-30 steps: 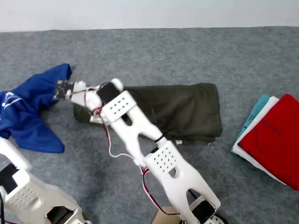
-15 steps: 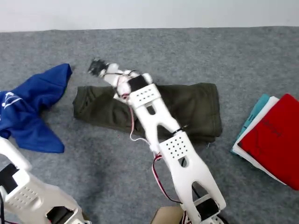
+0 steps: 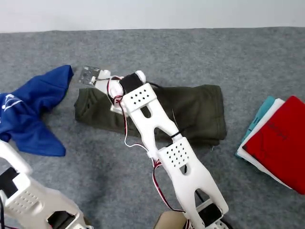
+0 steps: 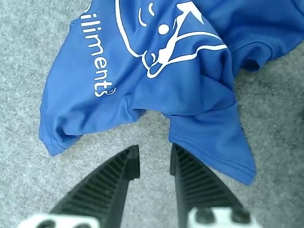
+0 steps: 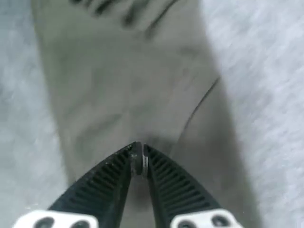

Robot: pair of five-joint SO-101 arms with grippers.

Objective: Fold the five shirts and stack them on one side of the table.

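A folded olive shirt (image 3: 190, 112) lies across the middle of the table. My right gripper (image 3: 89, 75) hovers over the left part of that shirt, and in the right wrist view the gripper (image 5: 138, 154) is shut, its tips touching above the olive cloth (image 5: 123, 85). A crumpled blue shirt (image 3: 33, 112) with white print lies at the left. My left gripper (image 4: 153, 152) hangs open a little over the carpet at the blue shirt's (image 4: 156, 66) edge, holding nothing. A stack of folded shirts, red on top (image 3: 281, 136), sits at the right edge.
Grey carpet (image 3: 95, 162) covers the table. The left arm's white base (image 3: 28, 202) fills the near left corner. The right arm (image 3: 157, 138) stretches diagonally over the olive shirt. A pale wall runs behind the far edge.
The right gripper swung away from beside the blue shirt toward the far side, then came back slightly left. The olive shirt's left end now lies uncovered. The left arm stayed still.
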